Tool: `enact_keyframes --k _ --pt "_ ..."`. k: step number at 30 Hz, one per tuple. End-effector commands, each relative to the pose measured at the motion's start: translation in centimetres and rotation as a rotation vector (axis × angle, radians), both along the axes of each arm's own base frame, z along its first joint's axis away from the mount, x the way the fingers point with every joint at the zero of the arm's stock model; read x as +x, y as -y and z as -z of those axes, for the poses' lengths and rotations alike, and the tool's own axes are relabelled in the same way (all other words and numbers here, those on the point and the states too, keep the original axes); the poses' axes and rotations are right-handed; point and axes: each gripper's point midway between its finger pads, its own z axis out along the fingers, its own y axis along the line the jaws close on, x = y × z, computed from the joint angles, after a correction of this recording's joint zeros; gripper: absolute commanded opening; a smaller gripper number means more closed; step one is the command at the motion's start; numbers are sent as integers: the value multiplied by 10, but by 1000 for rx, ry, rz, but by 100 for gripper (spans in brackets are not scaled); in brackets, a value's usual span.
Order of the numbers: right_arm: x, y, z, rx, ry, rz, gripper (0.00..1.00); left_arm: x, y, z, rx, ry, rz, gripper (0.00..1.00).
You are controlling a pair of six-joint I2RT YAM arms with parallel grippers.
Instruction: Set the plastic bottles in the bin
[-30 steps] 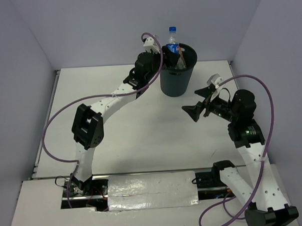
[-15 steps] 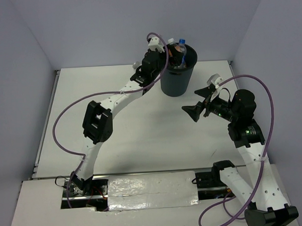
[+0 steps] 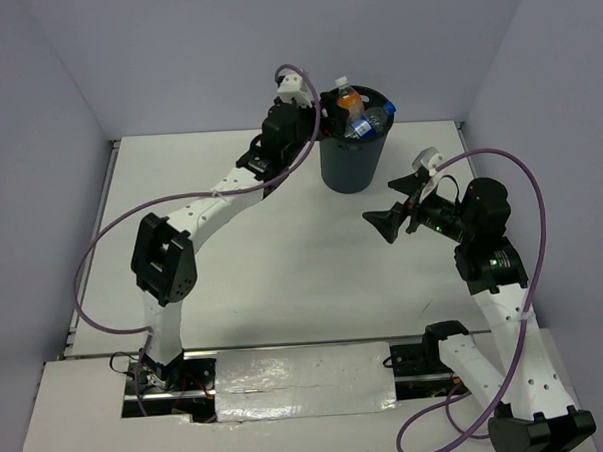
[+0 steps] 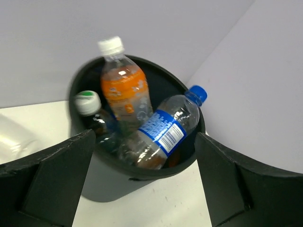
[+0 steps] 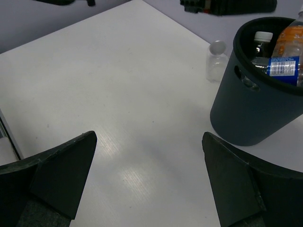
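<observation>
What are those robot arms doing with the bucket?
They are putting plastic bottles into the bin. The orange bottle, a blue-label bottle and a pale-capped bottle sit inside. The left gripper is open and empty just beside the rim. The right gripper hangs open over the table, and one clear bottle lies on the table beside the bin.

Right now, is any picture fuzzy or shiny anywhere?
Left wrist view: the left rim of the bin looks a little smeared, and the orange bottle has small bright glints. Right wrist view: a pale sheen of light lies on the table. Top view: evenly lit and sharp.
</observation>
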Motion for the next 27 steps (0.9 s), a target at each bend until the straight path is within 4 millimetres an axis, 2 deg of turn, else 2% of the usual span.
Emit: enact_keyframes --k 1,3,4,6,7,8,9,10,11,12,13,14,15,16,17,19,21,22,25,27 --pt "4 0 -4 8 28 -5 100 7 -66 -52 -88 70 -158 99" --pt "4 0 -3 7 23 -6 100 16 -89 -39 -117 8 -191 99" --pt "4 -1 -2 8 20 -8 100 28 -110 -25 -159 -51 -229 99" --pt "5 -1 -1 9 15 -9 100 42 -120 12 -162 -170 -228 96" --pt "5 -1 -1 9 14 -9 100 53 -134 27 -196 -228 -247 94" --pt "6 -1 0 9 10 -9 100 55 -130 43 -194 -282 -198 91" --pt "7 -1 0 8 8 -8 100 68 -136 65 -197 -323 -189 78" --pt "7 -1 1 8 5 -8 100 74 -135 77 -228 -362 -171 73" --pt "8 -1 3 6 2 -6 100 78 -126 105 -237 -428 -111 69" --pt "9 -1 4 6 -6 -6 100 85 -128 105 -265 -437 -93 70" --pt "10 -1 5 4 -9 -8 100 89 -126 114 -292 -468 -77 71" --pt "11 -1 6 3 -11 -6 100 93 -120 137 -294 -512 -45 74" --pt "12 -1 7 1 -19 -6 100 99 -120 134 -307 -503 -42 86" --pt "13 0 8 -3 -20 -4 100 102 -118 142 -305 -513 -46 99" --pt "14 0 10 -5 -25 -2 100 109 -120 154 -301 -523 -62 99" --pt "15 0 11 -7 -28 -3 100 114 -120 163 -305 -526 -74 99" --pt "15 0 12 -10 -31 -5 100 123 -123 187 -298 -560 -118 99" --pt "15 -1 12 -11 -32 -8 100 124 -124 184 -302 -555 -127 99" --pt "15 -1 12 -14 -32 -11 100 133 -125 203 -325 -582 -162 99" --pt "15 -1 12 -13 -33 -11 100 135 -122 204 -357 -586 -150 99"
